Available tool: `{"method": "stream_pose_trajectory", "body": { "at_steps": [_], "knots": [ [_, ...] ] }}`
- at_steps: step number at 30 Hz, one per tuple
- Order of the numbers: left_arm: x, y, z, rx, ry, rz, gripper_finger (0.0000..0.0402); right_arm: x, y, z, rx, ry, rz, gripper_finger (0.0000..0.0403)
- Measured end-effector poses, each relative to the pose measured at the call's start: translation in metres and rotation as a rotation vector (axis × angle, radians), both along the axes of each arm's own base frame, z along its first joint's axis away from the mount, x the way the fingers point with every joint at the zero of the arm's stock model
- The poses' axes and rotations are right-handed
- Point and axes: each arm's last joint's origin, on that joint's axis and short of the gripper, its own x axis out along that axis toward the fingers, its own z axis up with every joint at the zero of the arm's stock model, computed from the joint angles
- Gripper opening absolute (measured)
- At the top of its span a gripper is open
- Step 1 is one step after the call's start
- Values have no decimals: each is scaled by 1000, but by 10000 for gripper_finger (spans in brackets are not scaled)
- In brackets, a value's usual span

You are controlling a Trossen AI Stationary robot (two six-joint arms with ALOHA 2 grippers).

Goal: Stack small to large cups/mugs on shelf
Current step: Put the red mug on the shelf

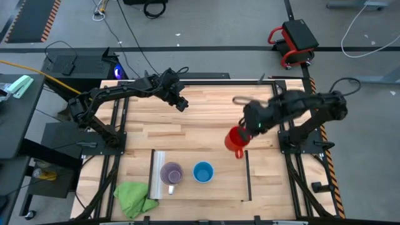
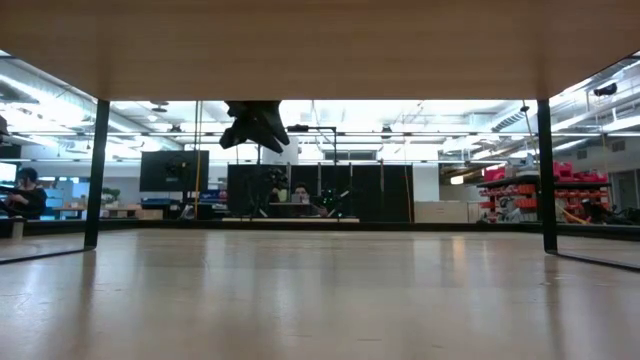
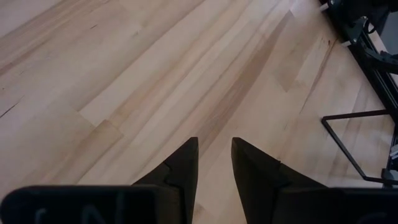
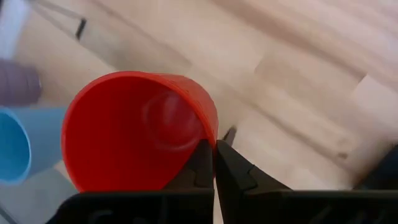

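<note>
My right gripper (image 1: 242, 132) hangs above the table beyond the shelf's far right corner, shut on a red mug (image 1: 235, 140). The shelf (image 1: 225, 184) is a light-wood panel lying near the table's front edge. A pale purple mug (image 1: 170, 173) and a bright blue mug (image 1: 203, 172) stand upright on it, side by side. In the right wrist view the blue mug (image 4: 15, 146) and the purple mug (image 4: 18, 81) show past the red mug. My left gripper (image 3: 214, 163) hovers open over bare tabletop at the far left, nothing between its fingers. My right gripper pinches the red mug's rim wall (image 4: 210, 138), one finger inside the mug and one outside. The fingers come from above, pointing steeply down. The mug hangs below them, lifted clear of the table and tilted, its handle (image 1: 239, 154) toward the near edge.
A crumpled green cloth (image 1: 134, 197) lies at the shelf's near left corner. Black frame rails (image 1: 119, 125) run along both sides of the table. Bare wooden tabletop (image 1: 200, 122) stretches between the two arms, beyond the shelf.
</note>
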Motion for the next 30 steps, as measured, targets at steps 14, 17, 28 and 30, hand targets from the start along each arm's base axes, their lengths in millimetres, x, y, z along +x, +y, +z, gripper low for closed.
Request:
{"method": "stream_pose_trajectory", "body": {
  "at_steps": [14,17,28,30],
  "knots": [
    [0,0,0,0,0,0,105,30,83,-37,58,47,-20,3],
    [0,0,0,0,0,0,105,29,95,-42,61,57,-51,3],
    [0,0,0,0,0,0,105,24,119,-50,58,46,-125,3],
    [0,0,0,-1,0,0,105,26,120,-53,48,56,-124,3]
  ]
}}
